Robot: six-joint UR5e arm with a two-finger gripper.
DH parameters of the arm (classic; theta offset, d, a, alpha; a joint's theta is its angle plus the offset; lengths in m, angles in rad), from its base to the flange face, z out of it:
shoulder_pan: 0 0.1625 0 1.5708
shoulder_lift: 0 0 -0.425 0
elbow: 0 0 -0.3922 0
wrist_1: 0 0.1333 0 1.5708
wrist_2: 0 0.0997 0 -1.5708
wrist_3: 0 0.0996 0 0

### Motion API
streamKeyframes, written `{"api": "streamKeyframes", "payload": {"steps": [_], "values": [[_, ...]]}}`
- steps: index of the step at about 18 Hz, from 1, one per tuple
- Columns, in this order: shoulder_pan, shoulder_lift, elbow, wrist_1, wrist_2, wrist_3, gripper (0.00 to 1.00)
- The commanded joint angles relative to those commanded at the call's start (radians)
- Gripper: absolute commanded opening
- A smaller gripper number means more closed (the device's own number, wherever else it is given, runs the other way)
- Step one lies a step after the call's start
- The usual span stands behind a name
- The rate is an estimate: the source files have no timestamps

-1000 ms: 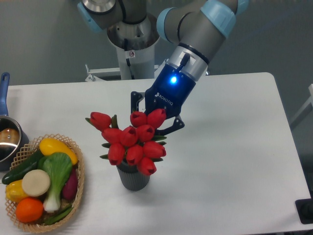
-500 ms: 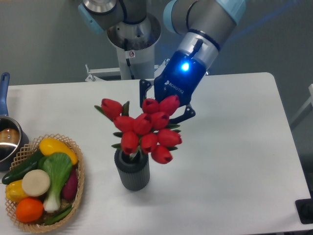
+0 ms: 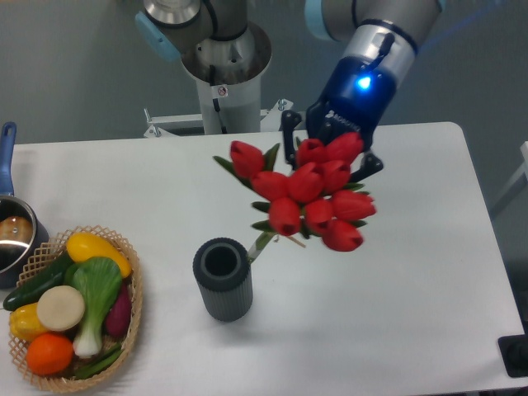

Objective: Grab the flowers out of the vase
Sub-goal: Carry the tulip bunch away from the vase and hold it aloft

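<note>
Vase (image 3: 223, 279) stands on tabletop (image 3: 412, 272), mouth up. Flowers (image 3: 304, 194) sit above and right of vase, stem tips by its rim. End effector (image 3: 330, 153) behind flowers. Basket (image 3: 132, 307) well left of vase; pot (image 3: 15, 231) behind basket at tabletop's left edge.

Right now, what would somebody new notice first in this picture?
The flowers, a bunch of red tulips held in mid-air by the blue gripper above the table's middle. Below left stands the dark ribbed vase, its mouth empty, and a basket of vegetables sits at the front left.
</note>
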Motion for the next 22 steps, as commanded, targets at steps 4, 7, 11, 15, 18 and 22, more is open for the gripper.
{"api": "streamKeyframes", "payload": {"steps": [4,7,11,15,18,22], "values": [[0.037,-0.008,0.000,-0.002,0.102,0.083,0.00],[0.045,-0.008,-0.014,-0.005,0.300,0.155,0.00],[0.084,-0.041,-0.015,-0.005,0.365,0.233,0.00],[0.137,-0.054,-0.049,-0.008,0.416,0.385,0.00],[0.164,-0.075,-0.043,-0.009,0.457,0.388,0.00],[0.167,-0.107,-0.034,-0.015,0.596,0.388,0.00]]}}
